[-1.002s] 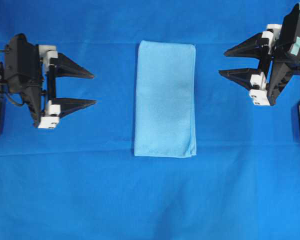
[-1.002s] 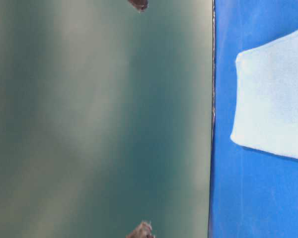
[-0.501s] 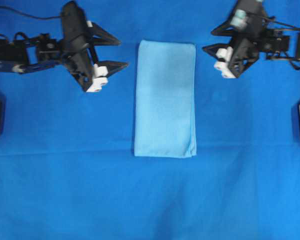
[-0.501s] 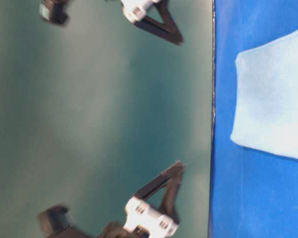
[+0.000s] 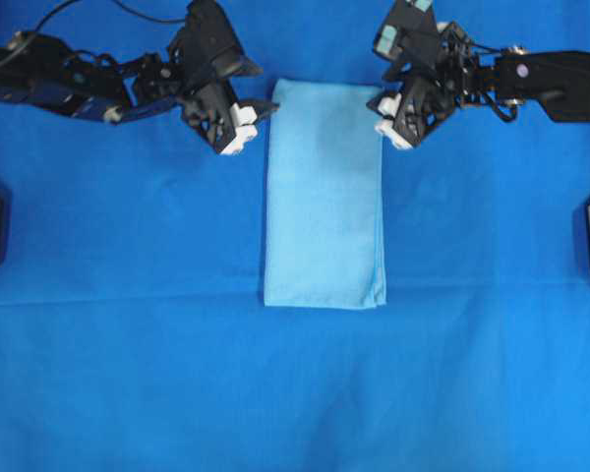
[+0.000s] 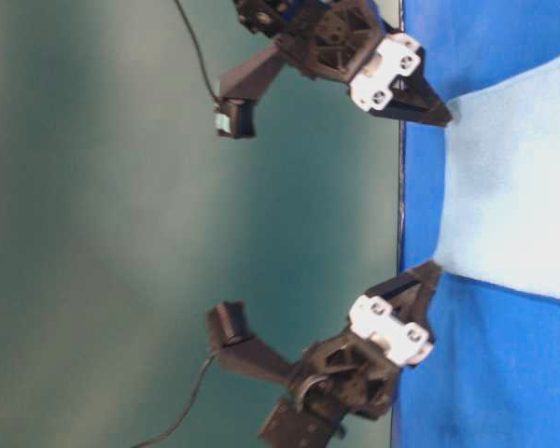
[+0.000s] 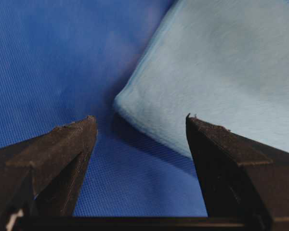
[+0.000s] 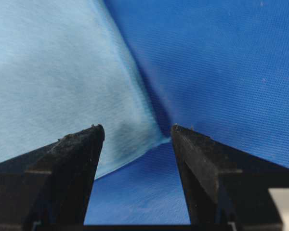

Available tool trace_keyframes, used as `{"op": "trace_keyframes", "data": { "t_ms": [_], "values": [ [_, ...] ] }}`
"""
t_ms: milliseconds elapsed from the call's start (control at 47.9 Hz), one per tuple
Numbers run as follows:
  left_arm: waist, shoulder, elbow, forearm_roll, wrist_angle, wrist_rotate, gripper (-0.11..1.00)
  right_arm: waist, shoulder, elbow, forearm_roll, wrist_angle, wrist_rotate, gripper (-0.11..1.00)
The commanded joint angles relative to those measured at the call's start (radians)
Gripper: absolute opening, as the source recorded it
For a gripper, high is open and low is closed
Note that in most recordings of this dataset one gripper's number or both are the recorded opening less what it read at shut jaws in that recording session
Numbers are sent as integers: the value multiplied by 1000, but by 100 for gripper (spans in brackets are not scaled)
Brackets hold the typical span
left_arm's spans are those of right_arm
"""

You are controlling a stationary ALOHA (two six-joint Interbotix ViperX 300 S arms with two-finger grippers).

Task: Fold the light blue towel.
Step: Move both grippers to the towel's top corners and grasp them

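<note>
Towel [image 5: 324, 197] lay folded as a long strip mid-tablecloth [image 5: 128, 374], its edges straight, open cloth all around. Left gripper [image 5: 261, 113] and right gripper [image 5: 379, 103] sat at its 2 far corners, jaws spread wide, holding nothing. Contact with fabric was hard to tell.

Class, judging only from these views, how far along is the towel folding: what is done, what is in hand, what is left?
Done: the towel already lies as a narrow doubled rectangle, layered edges showing at its near right corner. In hand: the left end effector and right end effector sit open at the two far corners, gripping nothing yet. Left: probably closing on those corners and bringing them over to the near edge.
</note>
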Motion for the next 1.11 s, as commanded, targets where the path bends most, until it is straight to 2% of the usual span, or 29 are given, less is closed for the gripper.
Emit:
{"op": "trace_keyframes", "data": {
  "t_ms": [0,271,418,501,668,731,1086],
  "values": [
    [6,12,-31,0,-12,0,71,-17,2,-26,-3,-12,0,61],
    [21,66,-57,0,-14,0,71,-31,54,-43,-3,-54,0,61],
    [21,77,-54,0,-9,3,67,-31,64,-44,-3,-49,2,60],
    [21,77,-49,2,-6,11,55,-28,63,-40,-3,-43,0,52],
    [21,77,-46,2,8,61,10,-18,60,-31,-3,-40,2,7],
    [21,77,-49,2,14,71,1,-20,58,-29,-2,-38,6,4],
    [20,52,-52,0,21,77,1,-18,44,-38,2,-14,8,4]
  ]
}}
